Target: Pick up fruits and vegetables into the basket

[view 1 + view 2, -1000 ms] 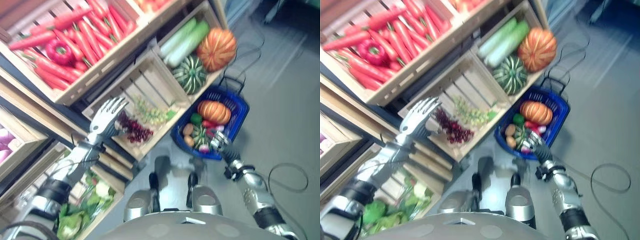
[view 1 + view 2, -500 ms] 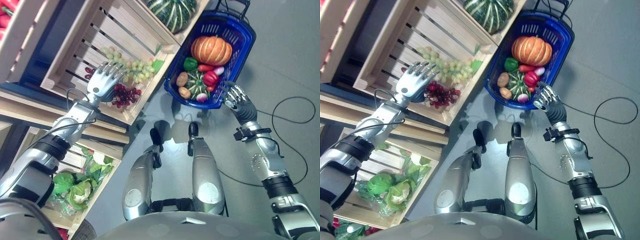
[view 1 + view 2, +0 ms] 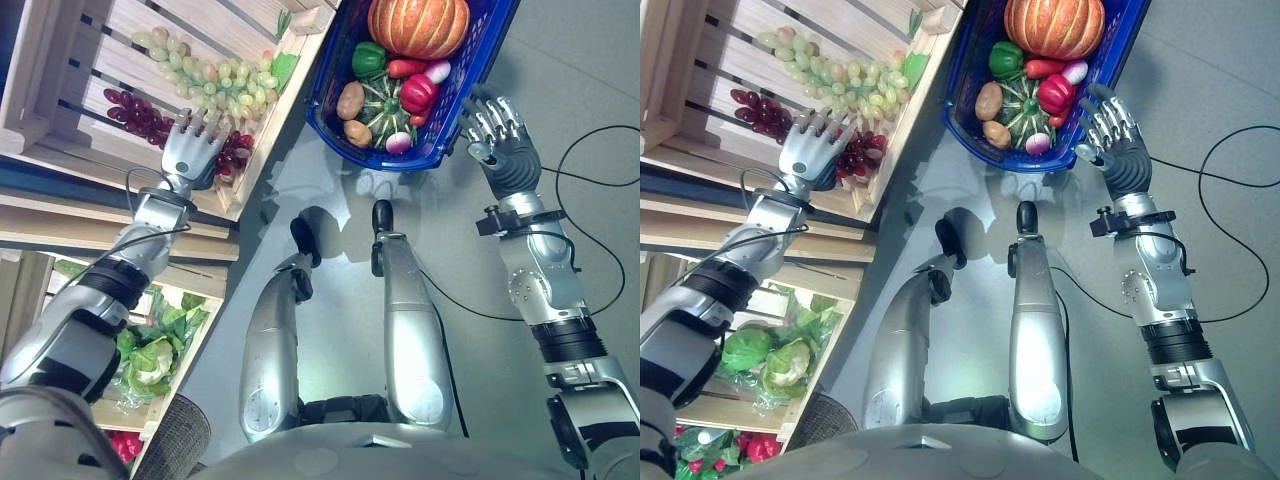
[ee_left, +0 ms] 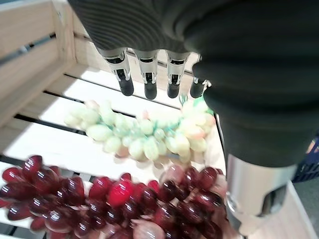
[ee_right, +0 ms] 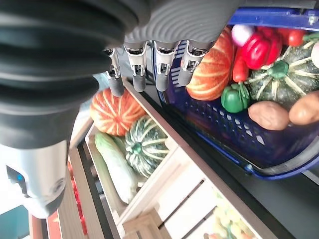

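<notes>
With straight, spread fingers the left hand (image 3: 190, 152) hovers over the dark red grape bunch (image 4: 109, 199) at the slatted wooden crate's (image 3: 60, 95) front edge, so closing on it seems next, while the empty, loose-fingered right hand (image 3: 500, 135) waits beside the blue plastic basket (image 3: 455, 105) on the floor.

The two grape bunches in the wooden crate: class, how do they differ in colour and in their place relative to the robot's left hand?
The green grapes are pale, the red grapes dark. The open left hand hovers over the red grapes, while the green grapes lie just past its fingertips, deeper in the wooden crate. Both rest unheld on the crate's slats.
</notes>
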